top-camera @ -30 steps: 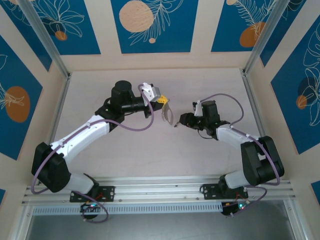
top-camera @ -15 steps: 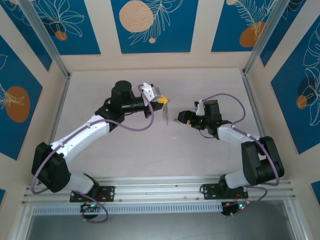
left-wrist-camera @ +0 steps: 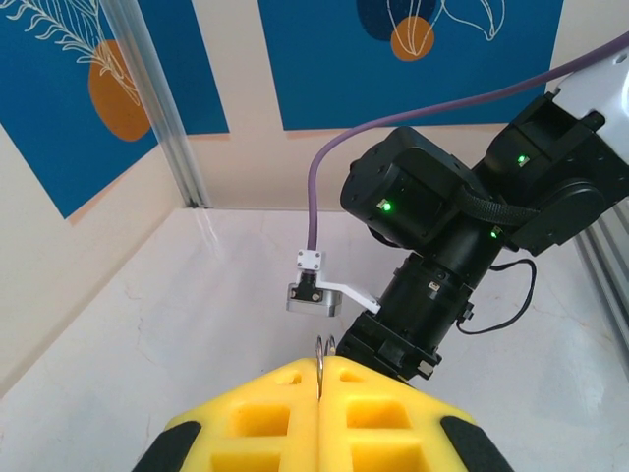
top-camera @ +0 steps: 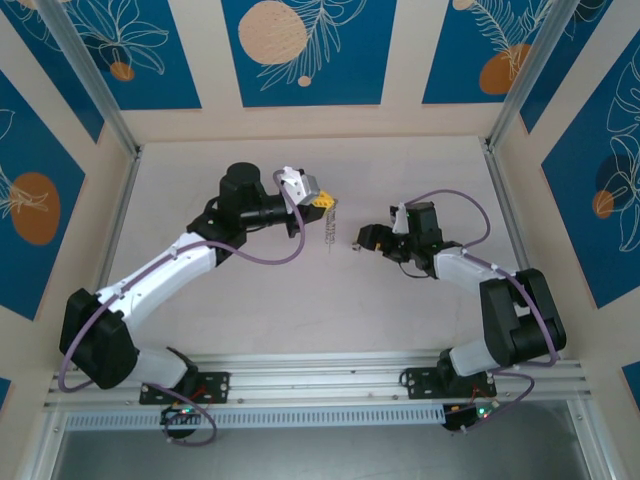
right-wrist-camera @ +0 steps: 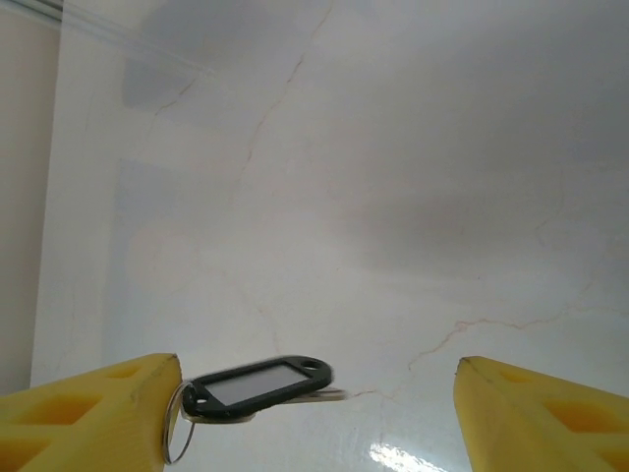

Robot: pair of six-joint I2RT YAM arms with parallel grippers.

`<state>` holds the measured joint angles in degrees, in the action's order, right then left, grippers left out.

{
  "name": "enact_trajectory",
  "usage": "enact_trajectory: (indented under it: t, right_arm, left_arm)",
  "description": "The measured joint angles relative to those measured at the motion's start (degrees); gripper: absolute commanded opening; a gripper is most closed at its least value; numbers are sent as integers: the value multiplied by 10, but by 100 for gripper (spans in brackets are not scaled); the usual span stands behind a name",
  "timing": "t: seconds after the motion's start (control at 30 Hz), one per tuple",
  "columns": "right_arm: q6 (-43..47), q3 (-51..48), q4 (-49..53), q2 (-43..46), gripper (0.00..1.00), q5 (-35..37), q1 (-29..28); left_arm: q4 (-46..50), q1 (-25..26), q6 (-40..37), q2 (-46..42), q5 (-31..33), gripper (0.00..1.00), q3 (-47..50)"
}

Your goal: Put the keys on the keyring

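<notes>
Yellow left fingers are pressed together on the keyring, a sliver of which is seen above their tips. The right fingers have just been sprung apart. The black-headed key is left against one finger's inner face, above the desk and apart from the keyring, so threading is judged undone.

Pale white tabletop with faint thin veins, aluminium rail along its near edge.
</notes>
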<state>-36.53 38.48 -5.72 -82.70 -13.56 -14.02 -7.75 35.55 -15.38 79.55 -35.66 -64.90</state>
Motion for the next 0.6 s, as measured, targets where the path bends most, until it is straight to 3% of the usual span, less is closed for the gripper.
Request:
enact_trajectory:
  t: [0.23,0.6]
  right_arm:
    - [8,28,-16,57,46,-67,37]
    - [21,43,-162,124,40,-263,105]
  left_arm:
    - [17,0,-2,0,-15,0,0]
    - [42,0,-2,32,-53,0,-36]
